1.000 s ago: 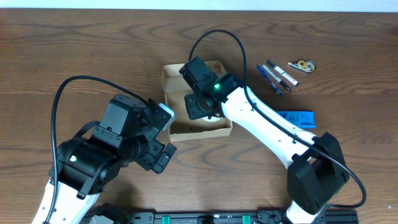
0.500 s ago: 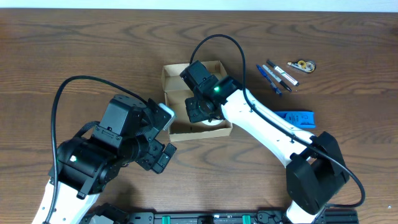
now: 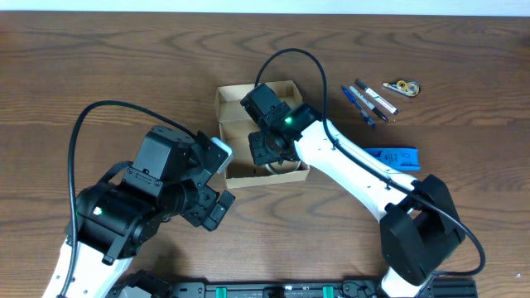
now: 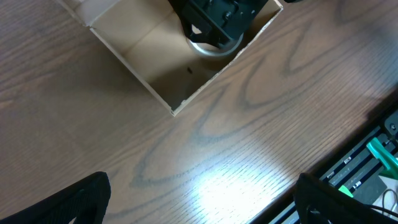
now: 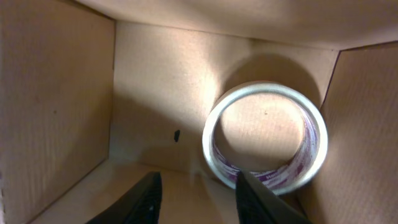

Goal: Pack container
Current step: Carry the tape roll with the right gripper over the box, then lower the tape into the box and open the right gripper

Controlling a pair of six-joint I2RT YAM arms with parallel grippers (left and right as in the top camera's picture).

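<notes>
- The box point(image 3: 234, 98) sits open at the table's point(image 3: 83, 66) middle, its flap folded back on the far side.
- The right gripper point(image 3: 269, 153) reaches down into the box, near the middle of its width.
- In the right wrist view the right gripper point(image 5: 199, 186) shows 2 dark fingers point(image 5: 146, 199) set moderately apart with nothing between them.
- A tape roll point(image 5: 273, 177) lies flat on the box floor in a corner, just past those fingertips. The right finger overlaps its near rim in the view, but contact cannot be told.
- The left wrist view shows the roll point(image 4: 214, 48) under the right gripper point(image 4: 214, 18), against the box's near wall.
- The left gripper point(image 4: 202, 180) hovers over bare table just beside the box's near-left corner, jaws wide and empty.
- Pens point(image 3: 368, 101) lie together on the table right of the box, well apart from it.
- A small yellowish item point(image 3: 402, 86) lies just beyond the pens.
- A blue packet point(image 3: 395, 157) lies flat nearer the right arm's base.
</notes>
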